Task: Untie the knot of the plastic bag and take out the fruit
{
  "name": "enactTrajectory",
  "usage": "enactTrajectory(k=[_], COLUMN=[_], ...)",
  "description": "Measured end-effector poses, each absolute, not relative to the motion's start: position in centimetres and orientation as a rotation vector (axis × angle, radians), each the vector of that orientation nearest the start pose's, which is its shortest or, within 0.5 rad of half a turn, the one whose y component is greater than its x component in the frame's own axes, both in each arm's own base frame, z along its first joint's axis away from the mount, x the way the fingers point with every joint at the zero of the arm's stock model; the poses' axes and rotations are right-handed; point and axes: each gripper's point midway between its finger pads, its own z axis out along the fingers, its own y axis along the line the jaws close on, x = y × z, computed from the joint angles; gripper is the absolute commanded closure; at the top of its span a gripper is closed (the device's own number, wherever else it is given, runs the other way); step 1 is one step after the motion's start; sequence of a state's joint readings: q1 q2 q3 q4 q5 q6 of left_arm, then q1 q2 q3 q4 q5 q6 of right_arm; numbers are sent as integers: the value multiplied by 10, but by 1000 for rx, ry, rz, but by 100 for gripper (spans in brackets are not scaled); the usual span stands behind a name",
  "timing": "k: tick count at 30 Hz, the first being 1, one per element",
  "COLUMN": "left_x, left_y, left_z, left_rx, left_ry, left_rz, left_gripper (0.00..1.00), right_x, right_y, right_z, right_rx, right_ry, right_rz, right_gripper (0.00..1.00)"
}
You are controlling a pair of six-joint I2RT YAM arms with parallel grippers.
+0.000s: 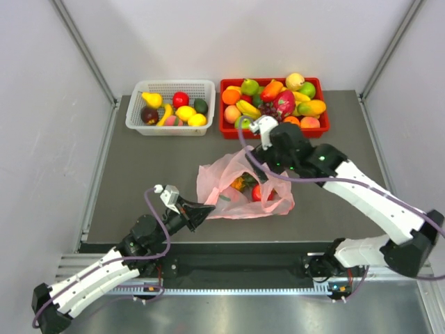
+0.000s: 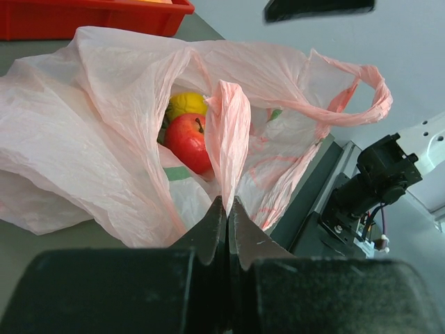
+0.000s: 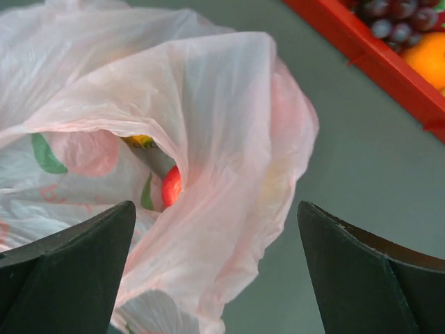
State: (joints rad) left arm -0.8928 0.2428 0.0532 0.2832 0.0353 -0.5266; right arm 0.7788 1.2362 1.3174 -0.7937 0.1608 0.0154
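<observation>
Dark grey tabletop (image 1: 132,188) — matte, boxed in by plain pale walls (image 1: 236,35) at the back and both sides. Aluminium struts (image 1: 82,50) run up the rear corners. Ribbed metal rail (image 1: 236,289) along the near edge. Light is even — shadows soft.

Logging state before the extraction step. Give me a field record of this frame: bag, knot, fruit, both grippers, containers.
bag: thin translucent pink plastic bag, lying on the dark mat, mouth open
knot: none visible; one handle loop hangs free
fruit in bag: red apple with a yellow fruit behind it, both inside
left gripper: shut on a fold of the bag's rim
right gripper: open, above the bag's far side, holding nothing
containers: white plastic mesh basket far left, red plastic tray far right, both holding fruit
</observation>
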Motion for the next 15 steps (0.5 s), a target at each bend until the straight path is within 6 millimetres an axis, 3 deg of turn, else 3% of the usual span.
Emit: enactTrajectory(k=[6,11,14,15], left_x=[147,148,148,149], left_y=[-224,-224,-223,-223], left_z=[177,177,177,178], left_rx=[315,311,307,305], left_ry=[1561,1561,1560,1557], left_rz=[-1155,-1151,-1149,-1149], left_gripper=[100,100,100,100], right_x=[261,265,272,275], right_y=[246,262,268,269], right_z=[203,183,172,168], right_rx=[-997,-1072,-1073,-1070], right_ry=[2177,2174,2183,2187], right_rz=[133,113,92,81], right_gripper=[0,3,11,20])
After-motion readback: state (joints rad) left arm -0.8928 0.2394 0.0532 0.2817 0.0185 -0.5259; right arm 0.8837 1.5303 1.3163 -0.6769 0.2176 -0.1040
